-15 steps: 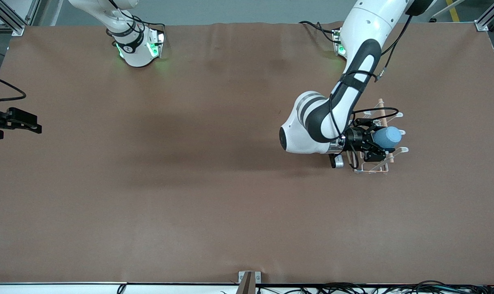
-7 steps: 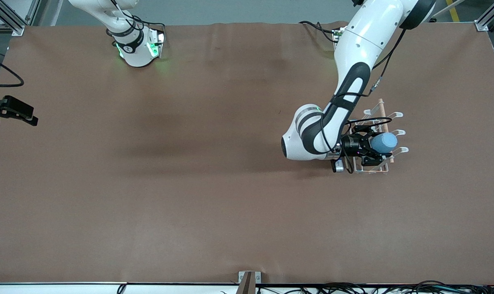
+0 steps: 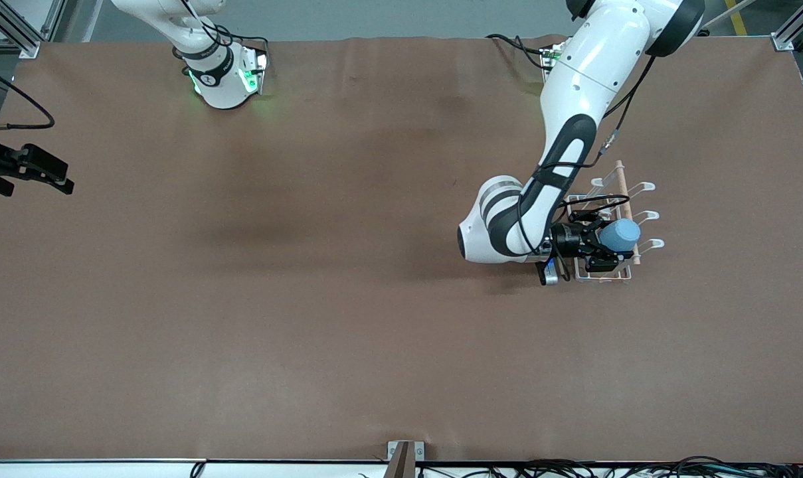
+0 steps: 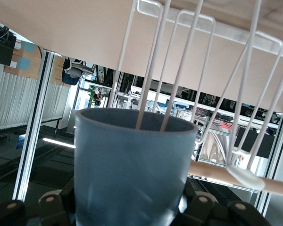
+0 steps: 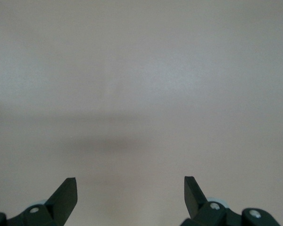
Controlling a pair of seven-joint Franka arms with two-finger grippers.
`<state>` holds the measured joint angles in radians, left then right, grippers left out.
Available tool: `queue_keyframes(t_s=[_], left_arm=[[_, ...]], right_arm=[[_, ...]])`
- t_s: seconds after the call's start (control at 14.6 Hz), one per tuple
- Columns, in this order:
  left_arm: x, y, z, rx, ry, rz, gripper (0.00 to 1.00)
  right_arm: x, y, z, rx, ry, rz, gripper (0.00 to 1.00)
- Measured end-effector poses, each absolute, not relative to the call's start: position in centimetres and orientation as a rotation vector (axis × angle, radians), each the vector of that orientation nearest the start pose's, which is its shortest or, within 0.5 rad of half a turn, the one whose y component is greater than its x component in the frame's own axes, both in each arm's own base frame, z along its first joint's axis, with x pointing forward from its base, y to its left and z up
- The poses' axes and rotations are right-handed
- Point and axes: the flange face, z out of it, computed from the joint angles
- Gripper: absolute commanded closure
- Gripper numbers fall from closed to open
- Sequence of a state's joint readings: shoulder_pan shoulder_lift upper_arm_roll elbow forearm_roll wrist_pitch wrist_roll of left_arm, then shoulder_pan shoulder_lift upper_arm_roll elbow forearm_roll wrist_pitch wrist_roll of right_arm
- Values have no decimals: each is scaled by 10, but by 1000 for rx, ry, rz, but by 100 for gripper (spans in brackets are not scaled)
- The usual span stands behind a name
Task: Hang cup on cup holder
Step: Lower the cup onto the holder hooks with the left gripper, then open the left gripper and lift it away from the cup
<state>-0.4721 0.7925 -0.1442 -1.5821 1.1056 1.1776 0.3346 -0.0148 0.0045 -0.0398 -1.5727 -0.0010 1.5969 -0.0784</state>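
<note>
L hand [image 3: 607,247] is at the cup holder [image 3: 615,219], toward the L arm's end of the desk [image 3: 348,318], w/ the cup [image 3: 619,234] between its fingers. Front view: cup lies roughly sideways over the rack, base end pointing away from the arm's wrist, black fingers flanking it on both sides. L wrist view: cup [image 4: 132,165] fills the lower middle, open rim facing the rack, and two white wire strands of one looped prong [image 4: 153,89] run down into the cup's mouth, so the cup is threaded on that prong. Finger bodies [image 4: 47,207] sit close on both sides of the cup's lower wall; can't tell whether the pads press it or have a sliver of slack, so grip vs. release is not clear. Wooden dowel [image 4: 245,181] passes just beside the cup; more wire loops [image 4: 254,94] stand near it.

R hand [image 3: 32,169] waits over the desk edge at the R arm's end, well apart from the rack. R wrist view: fingers [image 5: 66,195] spread wide, nothing between them, only bare desk surface below.
</note>
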Motion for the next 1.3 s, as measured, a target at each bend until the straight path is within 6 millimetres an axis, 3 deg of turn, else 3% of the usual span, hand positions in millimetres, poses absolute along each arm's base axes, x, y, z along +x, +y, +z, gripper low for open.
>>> queue_keyframes(t_s=[0.27, 0.48, 0.61, 0.89, 1.02, 1.3], left_arm=[[558, -237, 201, -1447, 1022, 953, 0], [562, -249, 224, -1555, 956, 871, 0], [567, -261, 263, -1710, 890, 799, 0], [585, -270, 371, -2098, 713, 619, 0], [596, -255, 419, -2289, 601, 515, 0], [609, -196, 500, -2579, 412, 371, 0]], right_arm=[[558, -33, 623, -3144, -23, -30, 0], [557, -33, 621, -3144, -21, -24, 0], [557, -33, 620, -3144, -20, -21, 0], [557, -33, 619, -3144, -15, -19, 0], [557, -33, 619, -3144, -16, -19, 0], [557, -33, 619, -3144, -15, -18, 0]])
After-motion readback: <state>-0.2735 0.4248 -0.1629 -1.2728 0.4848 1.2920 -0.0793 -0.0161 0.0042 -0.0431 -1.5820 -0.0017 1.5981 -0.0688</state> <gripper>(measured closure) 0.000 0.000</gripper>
